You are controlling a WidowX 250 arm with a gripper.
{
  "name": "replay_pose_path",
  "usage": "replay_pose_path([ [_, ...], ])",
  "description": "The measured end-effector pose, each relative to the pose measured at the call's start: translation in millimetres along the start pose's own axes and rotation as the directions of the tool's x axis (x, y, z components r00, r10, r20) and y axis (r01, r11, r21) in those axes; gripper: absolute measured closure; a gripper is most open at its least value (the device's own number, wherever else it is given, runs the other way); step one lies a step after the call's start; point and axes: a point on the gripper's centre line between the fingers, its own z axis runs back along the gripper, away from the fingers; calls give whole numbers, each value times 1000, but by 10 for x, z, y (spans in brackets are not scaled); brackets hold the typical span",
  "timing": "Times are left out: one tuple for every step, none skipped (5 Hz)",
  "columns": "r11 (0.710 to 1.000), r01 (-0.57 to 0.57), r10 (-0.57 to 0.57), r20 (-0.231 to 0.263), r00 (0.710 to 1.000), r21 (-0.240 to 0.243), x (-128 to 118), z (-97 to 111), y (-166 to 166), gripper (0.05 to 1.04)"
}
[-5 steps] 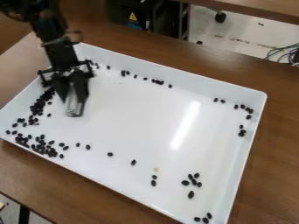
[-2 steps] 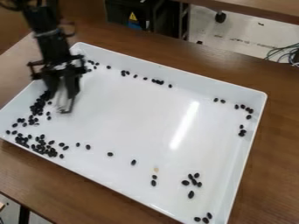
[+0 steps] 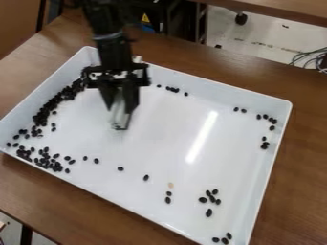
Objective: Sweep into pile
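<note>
The black gripper [image 3: 122,99] hangs over the tray's upper left part, shut on a pale, see-through sweeping tool [image 3: 119,118] that points down toward the tray floor. Black beans [image 3: 46,113] form a dense band along the left wall of the white tray [image 3: 191,115], left of the gripper. A looser heap of beans [image 3: 48,161] lies in the lower left corner area. Scattered beans [image 3: 172,89] line the far wall. Small groups rest by the right wall [image 3: 264,143] and at the lower right [image 3: 211,197]. The arm hides part of the far wall.
A brown wooden table [image 3: 306,143] surrounds the tray, whose raised walls enclose the beans. One tan bean [image 3: 170,185] lies near the front. Behind the table are black equipment and, at the right, some cables [image 3: 313,60].
After a slight shift left, the gripper and its tool have moved right, away from the left wall. The upper stretch of the bean band, hidden behind the arm before, is in sight.
</note>
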Motion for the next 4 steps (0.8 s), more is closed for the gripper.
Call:
replay_pose_path([
  [998, 61, -62, -34, 998, -26, -236, -236, -456, 725],
  [990, 142, -142, -50, 989, -3, -378, -376, -875, 727],
  [979, 203, -203, -55, 978, -3, -547, -514, -1282, 727],
  [975, 221, -222, -68, 973, -24, -680, -749, -1716, 727],
])
